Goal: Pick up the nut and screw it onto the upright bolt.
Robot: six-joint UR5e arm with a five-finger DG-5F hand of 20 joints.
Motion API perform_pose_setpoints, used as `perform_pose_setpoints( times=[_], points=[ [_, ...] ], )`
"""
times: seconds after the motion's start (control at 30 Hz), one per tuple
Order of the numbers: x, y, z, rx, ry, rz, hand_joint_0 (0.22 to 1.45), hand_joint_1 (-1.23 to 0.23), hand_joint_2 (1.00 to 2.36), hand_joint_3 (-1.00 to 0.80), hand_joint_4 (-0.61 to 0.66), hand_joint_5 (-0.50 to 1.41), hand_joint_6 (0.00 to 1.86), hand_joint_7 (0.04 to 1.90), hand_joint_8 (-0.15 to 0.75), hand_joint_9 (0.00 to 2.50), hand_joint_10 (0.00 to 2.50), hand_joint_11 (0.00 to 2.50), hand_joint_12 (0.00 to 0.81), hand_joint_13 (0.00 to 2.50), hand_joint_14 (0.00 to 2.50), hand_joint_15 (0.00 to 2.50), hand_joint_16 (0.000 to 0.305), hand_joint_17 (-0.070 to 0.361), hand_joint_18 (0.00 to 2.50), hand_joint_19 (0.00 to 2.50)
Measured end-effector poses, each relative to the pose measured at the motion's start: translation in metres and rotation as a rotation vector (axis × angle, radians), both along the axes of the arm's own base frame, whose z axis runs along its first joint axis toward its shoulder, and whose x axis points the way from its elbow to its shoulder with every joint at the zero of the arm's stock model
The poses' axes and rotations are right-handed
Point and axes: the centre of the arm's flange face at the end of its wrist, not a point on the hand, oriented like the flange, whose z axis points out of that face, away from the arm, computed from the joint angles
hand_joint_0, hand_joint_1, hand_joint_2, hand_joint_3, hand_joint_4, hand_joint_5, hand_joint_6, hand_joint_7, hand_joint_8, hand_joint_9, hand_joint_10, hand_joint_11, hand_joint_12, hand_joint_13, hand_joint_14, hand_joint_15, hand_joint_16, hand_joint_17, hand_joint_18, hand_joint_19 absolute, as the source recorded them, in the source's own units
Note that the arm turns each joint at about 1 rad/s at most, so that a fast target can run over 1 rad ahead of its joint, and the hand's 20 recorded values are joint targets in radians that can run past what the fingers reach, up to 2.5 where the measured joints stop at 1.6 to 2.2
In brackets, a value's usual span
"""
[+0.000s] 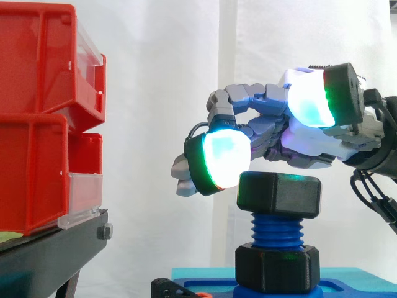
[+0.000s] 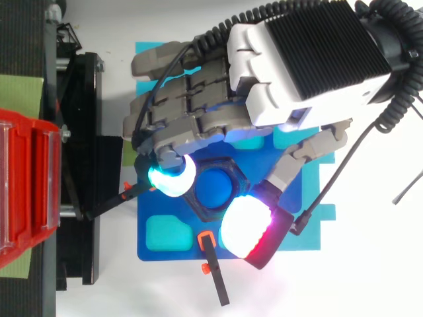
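1. Hand state. I see the hand (image 1: 291,139) entering from the right of the side view with its fingers curled downward. It is about half open and grasps nothing.
2. Finger position. One fingertip pad (image 1: 226,162), glowing cyan with a green rim, sits at the upper left corner of the nut (image 1: 279,194). From above, the same pad (image 2: 170,178) lies just beside the nut's left flank. I cannot confirm contact.
3. Thumb position. The thumb pad (image 1: 310,96) is raised above the nut's top face in the side view. From above it glows white and red (image 2: 250,228) at the nut's lower right.
4. Task part. The black hexagonal nut is seated on top of the upright blue bolt (image 1: 276,231). Exposed thread shows below it. In the top view the bolt's end is visible through the nut's bore.
5. Fixture. A second black hexagonal collar (image 1: 276,268) surrounds the bolt's foot, well apart from the nut. It rests on a blue base plate (image 2: 172,254).
6. Surroundings. Red bins (image 1: 37,118) stand stacked on a black stand (image 1: 43,254) to the left, well apart from the bolt.
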Motion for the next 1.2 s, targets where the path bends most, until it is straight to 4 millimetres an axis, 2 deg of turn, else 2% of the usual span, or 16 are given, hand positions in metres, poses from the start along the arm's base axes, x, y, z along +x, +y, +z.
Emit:
perform_pose_setpoints(
  times=[0.27,0.4,0.53,0.63,1.2],
  points=[
    [-0.001,-0.006,0.000,-0.002,0.003,-0.008,0.52,-0.34,1.00,-0.50,0.14,0.03,0.63,1.23,0.249,1.16,0.00,0.00,0.198,0.87,0.00,0.00,0.013,0.029,0.50,0.00],
    [-0.002,-0.011,-0.001,-0.002,0.010,-0.015,0.53,-0.35,1.00,-0.50,0.07,0.04,0.68,1.14,0.195,1.35,0.00,0.00,0.172,1.01,0.00,0.00,0.009,0.020,0.65,0.00],
    [-0.004,-0.016,-0.002,-0.002,0.016,-0.021,0.52,-0.36,1.00,-0.50,0.08,0.05,0.71,1.09,0.149,1.49,0.00,0.04,0.149,1.12,0.00,0.02,0.006,0.013,0.79,0.00],
    [-0.005,-0.020,-0.002,-0.002,0.019,-0.027,0.52,-0.35,1.00,-0.50,0.08,0.05,0.71,1.08,0.141,1.60,0.00,0.09,0.144,1.18,0.00,0.03,0.005,0.010,0.85,0.00],
    [-0.006,-0.032,0.002,-0.009,-0.013,-0.023,0.51,-0.32,1.00,-0.50,0.08,0.05,0.71,1.10,0.175,1.76,0.01,0.25,0.151,1.30,0.00,0.06,0.005,0.011,0.97,0.00]
  ],
)
